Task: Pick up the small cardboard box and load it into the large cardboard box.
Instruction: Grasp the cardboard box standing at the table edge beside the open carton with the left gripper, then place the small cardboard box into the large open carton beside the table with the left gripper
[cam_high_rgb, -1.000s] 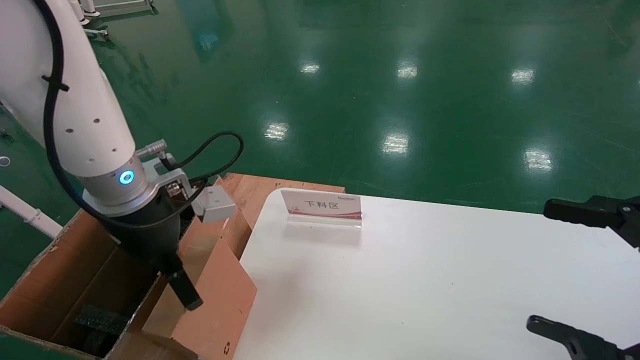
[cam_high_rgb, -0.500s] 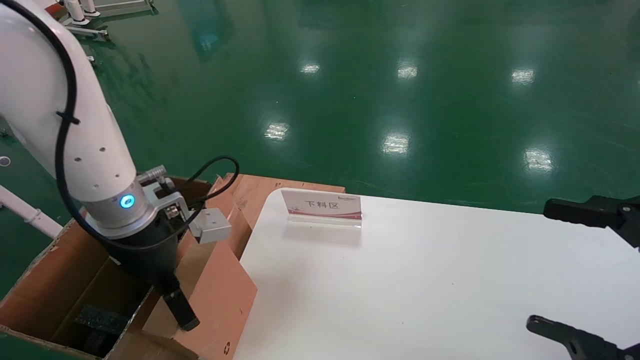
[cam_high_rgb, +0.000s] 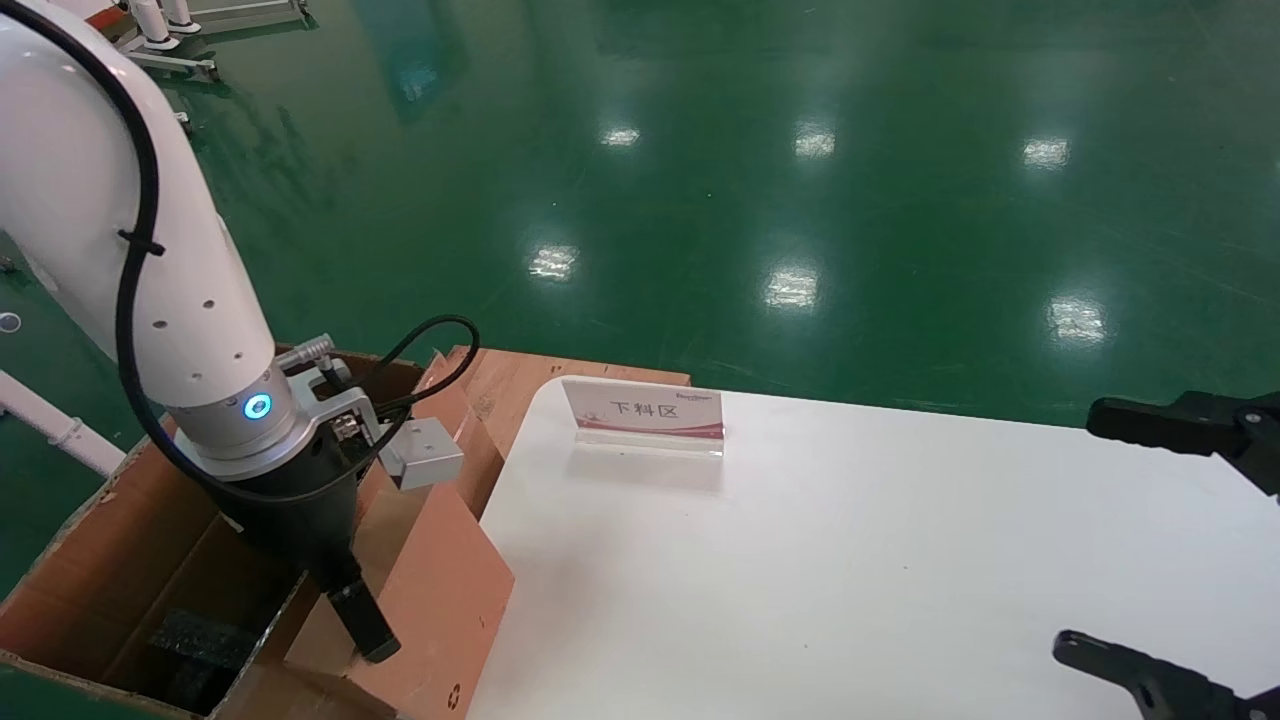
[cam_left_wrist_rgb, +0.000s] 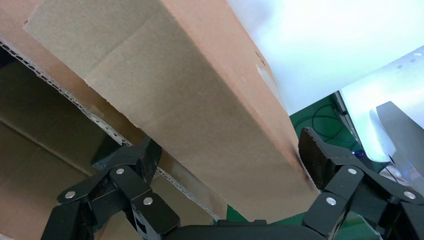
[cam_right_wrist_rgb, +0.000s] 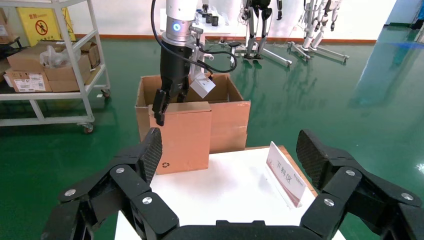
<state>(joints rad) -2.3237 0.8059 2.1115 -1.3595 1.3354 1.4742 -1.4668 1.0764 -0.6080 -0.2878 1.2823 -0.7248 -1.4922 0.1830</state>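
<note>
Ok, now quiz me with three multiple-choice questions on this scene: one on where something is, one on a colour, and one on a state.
1. Where is the left gripper?
A. Over the middle of the table
B. At the big box, beside the table
C. Touching the sign

2. What colour is the floor?
A. Grey
B. Green
C. Blue

3. What state is the right gripper in?
A. Open, holding nothing
B. Shut on the sign
C. Shut on a cardboard flap

Answers:
1. B: the head view shows it lowered at the big box, off the edge of the table.
2. B: the shiny floor is green in every view.
3. A: its wrist view shows the fingers spread wide with nothing held between them.
</note>
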